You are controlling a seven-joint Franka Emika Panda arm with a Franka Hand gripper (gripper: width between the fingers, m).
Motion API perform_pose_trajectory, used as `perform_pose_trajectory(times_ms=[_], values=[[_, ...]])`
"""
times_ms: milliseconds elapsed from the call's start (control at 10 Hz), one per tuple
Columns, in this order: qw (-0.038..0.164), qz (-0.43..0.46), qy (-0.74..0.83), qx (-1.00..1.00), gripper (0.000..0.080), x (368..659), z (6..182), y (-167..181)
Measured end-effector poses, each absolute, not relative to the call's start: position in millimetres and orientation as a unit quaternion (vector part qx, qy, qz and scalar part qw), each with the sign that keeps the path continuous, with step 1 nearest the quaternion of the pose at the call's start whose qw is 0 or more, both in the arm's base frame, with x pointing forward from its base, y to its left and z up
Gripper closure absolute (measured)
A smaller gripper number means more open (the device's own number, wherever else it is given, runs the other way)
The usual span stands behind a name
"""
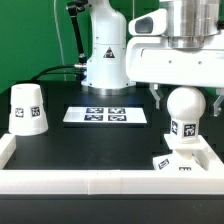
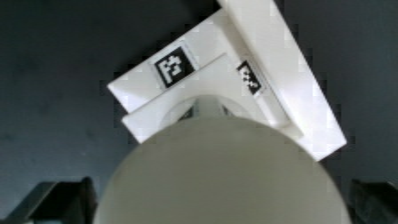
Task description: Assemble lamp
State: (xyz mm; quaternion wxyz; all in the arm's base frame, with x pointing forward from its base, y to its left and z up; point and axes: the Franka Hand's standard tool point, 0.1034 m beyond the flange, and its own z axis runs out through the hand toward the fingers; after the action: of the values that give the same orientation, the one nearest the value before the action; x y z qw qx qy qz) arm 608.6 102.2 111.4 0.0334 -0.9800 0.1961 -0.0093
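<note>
The round white bulb (image 1: 186, 105) stands upright with its tagged stem in the low square base (image 1: 181, 162) at the exterior view's right, by the front rail. My gripper (image 1: 186, 102) hangs straight over it, with one finger on each side of the ball and a thin gap showing on both sides, so it looks open. In the wrist view the bulb (image 2: 217, 165) fills the lower middle, the base (image 2: 222, 75) lies beyond it, and the dark fingers (image 2: 54, 202) sit at the corners. The tapered shade (image 1: 27, 107) stands at the far left.
The marker board (image 1: 107, 115) lies flat at the table's middle back. A white rail (image 1: 90, 182) runs along the front edge and up the left side. The robot's white pedestal (image 1: 105, 55) stands behind the board.
</note>
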Motion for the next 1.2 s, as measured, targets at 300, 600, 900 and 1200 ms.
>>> perform_pose_trajectory(times_ms=[300, 600, 900, 1200], values=[[0.031, -0.011, 0.091, -0.995, 0.0101, 606.3, 110.5, 100.4], [0.027, -0.016, -0.048, -0.998, 0.0101, 606.6, 109.7, 98.5], [0.023, -0.024, -0.209, -0.977, 0.0101, 608.6, 109.8, 98.3], [0.011, -0.023, -0.368, -0.929, 0.0101, 610.9, 113.3, 99.1]])
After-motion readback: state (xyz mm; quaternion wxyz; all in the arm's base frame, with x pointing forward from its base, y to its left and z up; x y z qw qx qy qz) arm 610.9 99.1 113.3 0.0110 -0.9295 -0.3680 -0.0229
